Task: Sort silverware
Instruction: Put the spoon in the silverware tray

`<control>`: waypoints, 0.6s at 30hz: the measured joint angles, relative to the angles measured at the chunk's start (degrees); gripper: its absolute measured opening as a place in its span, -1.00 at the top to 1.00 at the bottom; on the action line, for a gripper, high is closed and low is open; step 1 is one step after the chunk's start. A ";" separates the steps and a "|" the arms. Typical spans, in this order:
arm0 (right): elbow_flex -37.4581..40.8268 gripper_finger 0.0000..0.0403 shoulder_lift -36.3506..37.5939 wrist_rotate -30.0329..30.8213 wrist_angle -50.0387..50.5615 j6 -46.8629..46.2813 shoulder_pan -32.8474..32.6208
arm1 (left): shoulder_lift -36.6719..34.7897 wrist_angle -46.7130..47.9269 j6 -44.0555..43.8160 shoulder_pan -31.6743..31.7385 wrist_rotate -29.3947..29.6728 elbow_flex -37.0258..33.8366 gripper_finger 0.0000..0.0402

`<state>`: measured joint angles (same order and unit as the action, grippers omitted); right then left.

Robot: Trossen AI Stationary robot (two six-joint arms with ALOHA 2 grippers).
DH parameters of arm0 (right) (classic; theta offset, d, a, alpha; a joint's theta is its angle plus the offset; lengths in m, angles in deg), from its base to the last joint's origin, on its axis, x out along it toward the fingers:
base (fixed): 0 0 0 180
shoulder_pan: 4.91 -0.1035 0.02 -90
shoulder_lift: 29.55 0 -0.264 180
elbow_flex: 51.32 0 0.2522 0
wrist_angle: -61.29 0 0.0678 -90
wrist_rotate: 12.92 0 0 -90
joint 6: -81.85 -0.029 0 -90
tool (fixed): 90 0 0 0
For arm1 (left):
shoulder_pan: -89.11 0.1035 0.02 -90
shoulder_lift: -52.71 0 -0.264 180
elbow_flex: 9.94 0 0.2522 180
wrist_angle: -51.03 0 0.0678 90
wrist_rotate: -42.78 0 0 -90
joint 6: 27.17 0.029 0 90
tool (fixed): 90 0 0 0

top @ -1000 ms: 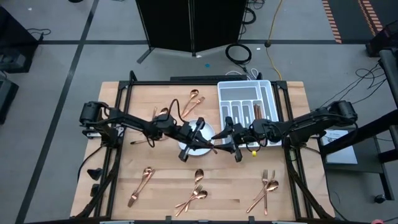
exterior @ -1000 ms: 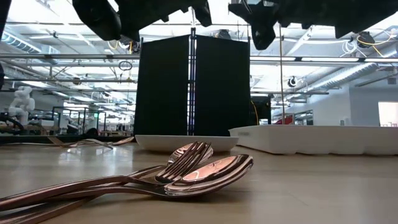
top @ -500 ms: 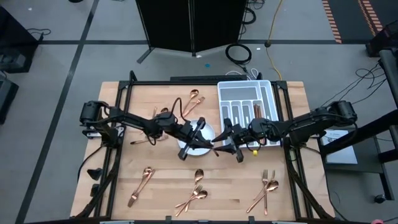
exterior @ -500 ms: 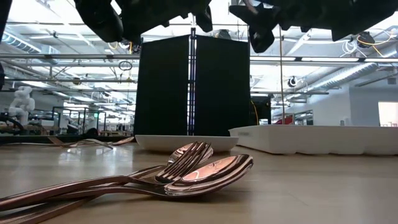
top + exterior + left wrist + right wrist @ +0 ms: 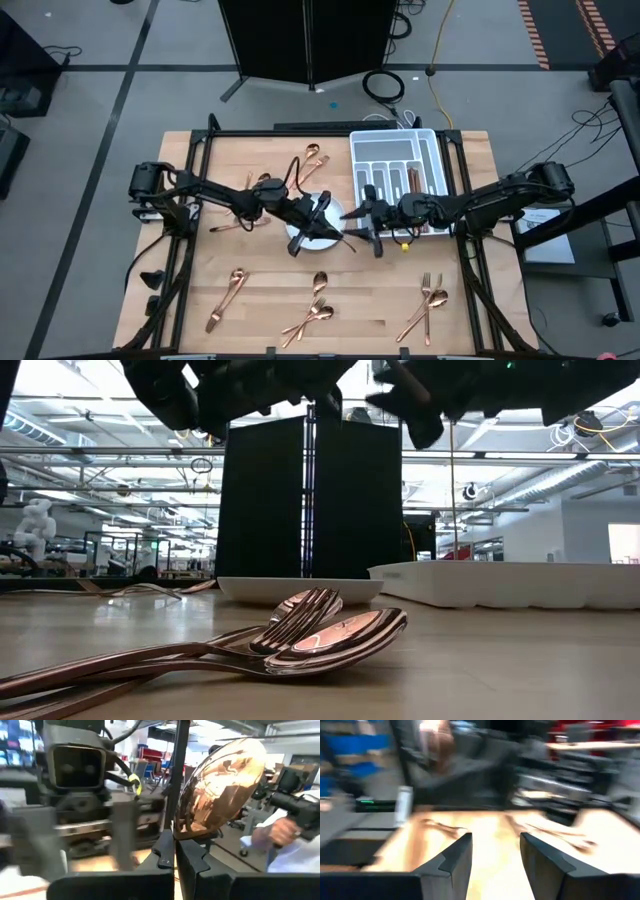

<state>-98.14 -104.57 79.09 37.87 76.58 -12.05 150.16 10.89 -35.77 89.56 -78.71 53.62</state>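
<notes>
My left gripper (image 5: 322,214) hangs over the round white plate (image 5: 322,240) at the table's middle, shut on a copper spoon (image 5: 220,785). Its bowl shows large in the left wrist view; the handle is hidden. My right gripper (image 5: 495,855) faces it from the tray side, close by (image 5: 362,228), open with nothing between its fingers. More silverware lies in small heaps: at the far middle (image 5: 312,157), at the left (image 5: 232,225), and three along the near edge (image 5: 228,295), (image 5: 315,308), (image 5: 428,305). The white divided tray (image 5: 372,150) holds a few pieces. My left gripper pinches the spoon between its two shut fingers where the bowl narrows toward the handle (image 5: 186,833). The fingers point level toward the table's right. The bowl stands up above the fingertips, tilted, and the spoon is lifted clear of the plate.
In the low view a fork and a spoon (image 5: 300,635) lie crossed near the front edge, with the plate (image 5: 300,588) and the tray (image 5: 500,582) behind. A black screen (image 5: 305,40) stands beyond the far edge. A person's hand (image 5: 270,832) shows in the room beyond.
Both wrists have rolled a little while the arms stay above the plate. The spoon remains in my left gripper, clear of the plate.
</notes>
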 joint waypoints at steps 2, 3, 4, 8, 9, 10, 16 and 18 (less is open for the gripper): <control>0.00 0.22 0.39 4.90 1.67 0.27 0.00 | -0.07 1.70 -2.55 0.61 -0.95 0.00 1.00; 0.00 0.22 0.92 6.56 3.19 0.38 0.04 | -0.34 3.26 -3.71 1.04 -1.08 -0.03 1.00; 0.00 0.22 1.55 7.85 4.36 0.38 0.04 | -0.59 4.83 -4.43 1.48 -1.06 -0.07 1.00; 0.00 0.22 5.32 9.17 9.50 -0.63 0.00 | -2.01 10.59 -4.63 3.17 0.53 -0.07 1.00; 0.00 0.22 6.38 8.83 10.71 -1.38 0.00 | -2.35 11.62 -4.63 3.59 1.25 -0.07 1.00; 0.00 0.22 7.44 7.79 12.10 -2.33 0.00 | -2.57 12.10 -4.61 3.97 1.61 -0.07 1.00; 0.00 0.22 8.98 0.91 13.81 -6.38 0.00 | -2.73 11.17 -4.20 5.46 4.95 -0.07 1.00; -0.02 0.22 7.80 1.08 13.33 -6.75 0.03 | -2.73 10.90 -3.19 5.58 5.17 -0.07 1.00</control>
<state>-98.16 -96.77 80.17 51.20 69.83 -12.01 147.43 21.79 -38.97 95.14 -73.54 53.56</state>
